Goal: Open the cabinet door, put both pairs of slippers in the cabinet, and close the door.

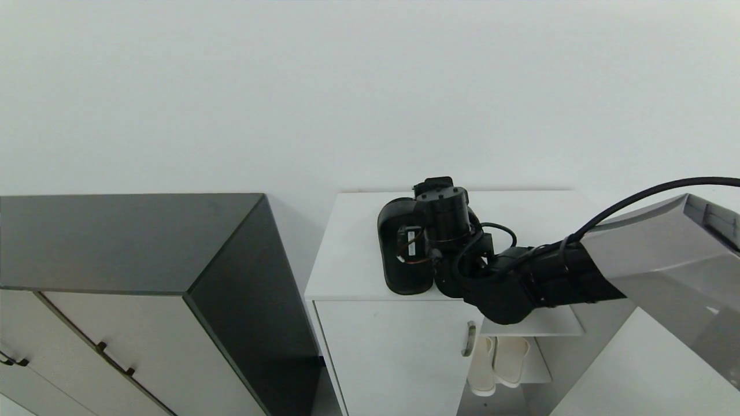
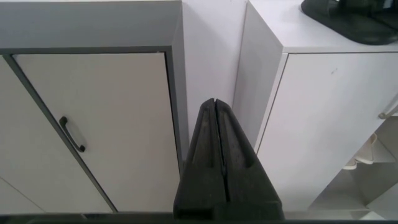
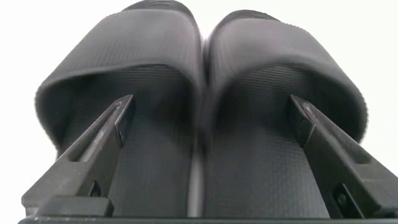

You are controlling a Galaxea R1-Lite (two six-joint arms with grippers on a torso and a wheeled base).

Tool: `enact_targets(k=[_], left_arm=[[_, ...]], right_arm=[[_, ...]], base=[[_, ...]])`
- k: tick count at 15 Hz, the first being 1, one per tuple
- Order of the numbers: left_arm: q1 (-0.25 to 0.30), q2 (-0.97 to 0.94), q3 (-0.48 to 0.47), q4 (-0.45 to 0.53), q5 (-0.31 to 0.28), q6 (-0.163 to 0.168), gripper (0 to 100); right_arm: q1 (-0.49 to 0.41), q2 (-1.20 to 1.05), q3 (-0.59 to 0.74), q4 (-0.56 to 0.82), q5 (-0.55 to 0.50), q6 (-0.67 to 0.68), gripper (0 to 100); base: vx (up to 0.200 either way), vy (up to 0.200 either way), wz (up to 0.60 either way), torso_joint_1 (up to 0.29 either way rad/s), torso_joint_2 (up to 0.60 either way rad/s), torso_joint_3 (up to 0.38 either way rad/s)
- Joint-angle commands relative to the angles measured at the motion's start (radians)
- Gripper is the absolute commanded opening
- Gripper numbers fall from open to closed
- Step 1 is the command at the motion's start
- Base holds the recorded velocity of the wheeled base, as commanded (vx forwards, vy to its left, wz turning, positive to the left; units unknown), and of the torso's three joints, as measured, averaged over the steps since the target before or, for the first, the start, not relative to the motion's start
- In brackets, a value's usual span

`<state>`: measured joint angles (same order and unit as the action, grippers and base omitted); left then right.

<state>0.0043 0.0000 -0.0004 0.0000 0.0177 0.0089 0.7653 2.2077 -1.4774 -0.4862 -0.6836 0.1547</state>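
Cabinet [image 1: 347, 254], white and boxy with a flat matte top, stands against the wall; its right half is open, baring a thin shelf [image 1: 535, 329], while the left door [image 1: 393, 352] is shut, a slim curved handle [image 1: 469, 338] at its inner edge. Beside it, across a narrow gap, a grey cabinet [image 1: 133, 242] has a dark smooth top and pale fronts with small dark pulls. On the white top near its front edge lie the black slippers [image 1: 404, 254], side by side and touching. They look like soft moulded foam, with broad arched straps and a fine ribbed grain on the footbeds. The white slippers [image 1: 498, 359] sit paired on a lower shelf inside, so this half of the job looks done. The right gripper [image 3: 209, 102] is at the black pair with its fingers [image 3: 102, 146] spread wide, one slid under each strap, likely so that closing would pinch the two inner walls together and lift both at once; no squeeze shows. The left gripper [image 2: 216, 109] hangs low before the gap between the cabinets, fingers pressed together, holding nothing.
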Motion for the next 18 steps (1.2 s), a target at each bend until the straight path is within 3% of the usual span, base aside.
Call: enact_targets(k=[1,4,5,15,18], left_arm=[[0.000,0.000,-0.001,0.000,0.001,0.000,0],[0.000,0.000,0.000,0.000,0.001,0.000,0],[0.000,0.000,0.000,0.000,0.001,0.000,0],[0.000,0.000,0.000,0.000,0.001,0.000,0],[0.000,0.000,0.000,0.000,0.001,0.000,0]], right_arm=[[-0.012,0.040,-0.041,0.000,0.001,0.000,100],[-0.018,0.072,-0.086,0.001,0.001,-0.003,100],[-0.023,0.078,-0.093,0.001,0.001,-0.009,0],[-0.023,0.055,-0.093,0.001,-0.007,-0.014,0],[0.008,-0.051,0.065,-0.005,0.003,-0.014,0]], base=[[0.000,0.000,0.00,0.000,0.00,0.000],[0.000,0.000,0.00,0.000,0.00,0.000],[0.000,0.000,0.00,0.000,0.00,0.000],[0.000,0.000,0.00,0.000,0.00,0.000],[0.000,0.000,0.00,0.000,0.00,0.000]])
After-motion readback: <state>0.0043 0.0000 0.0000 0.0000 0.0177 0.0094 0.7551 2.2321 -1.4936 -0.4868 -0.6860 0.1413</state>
